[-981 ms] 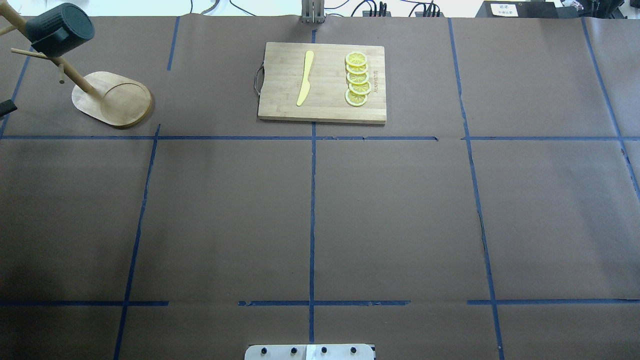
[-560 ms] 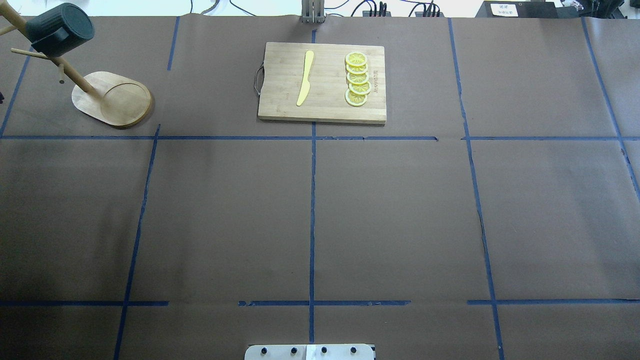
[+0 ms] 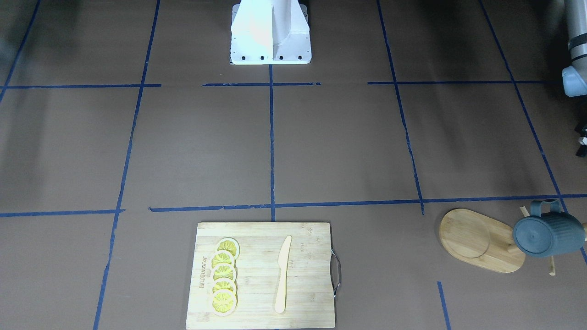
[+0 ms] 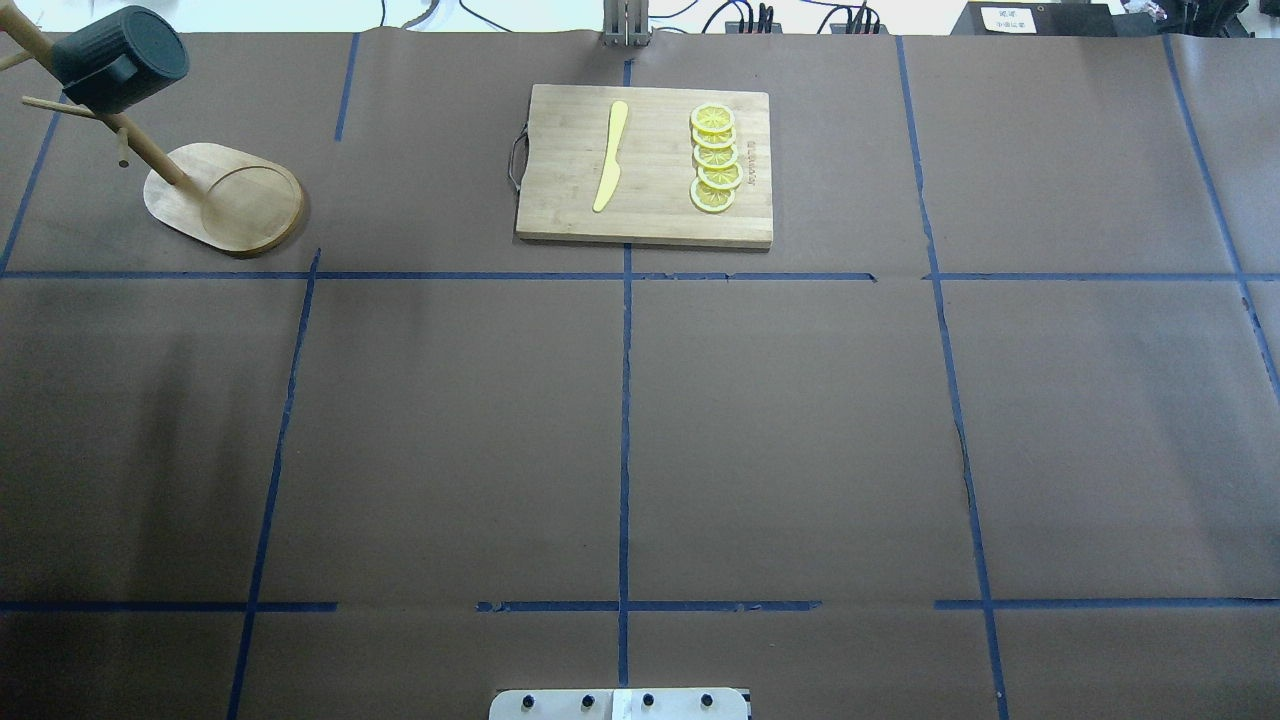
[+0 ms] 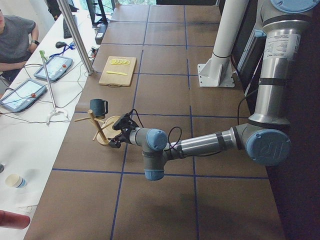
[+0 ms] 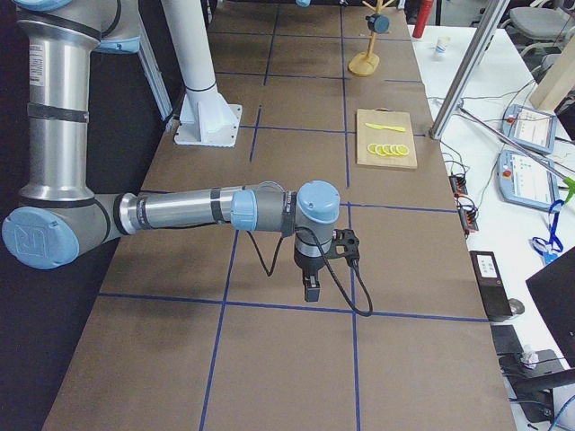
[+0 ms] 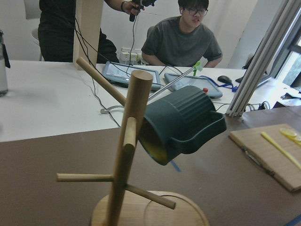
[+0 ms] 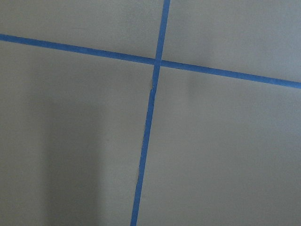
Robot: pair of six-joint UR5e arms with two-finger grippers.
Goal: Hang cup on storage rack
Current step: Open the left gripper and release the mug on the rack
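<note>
- The left tool (image 5: 119, 132) has backed away from the storage rack (image 4: 222, 198) and out of the overhead view; it is wide open.
- The cup (image 4: 118, 58) rests unheld on an upper peg, far left of the table (image 4: 620, 420); the task looks done.
- The right tool (image 6: 310, 287) hovers over bare brown paper, its grip unreadable.
- A cutting board (image 4: 645, 165) lies far centre, and an operator (image 7: 183, 37) sits beyond.

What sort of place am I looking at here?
Probably a robotics research lab: a jointed robot arm reaches over a table papered brown and marked with a blue tape grid, while an operator sits by control tablets.
</note>
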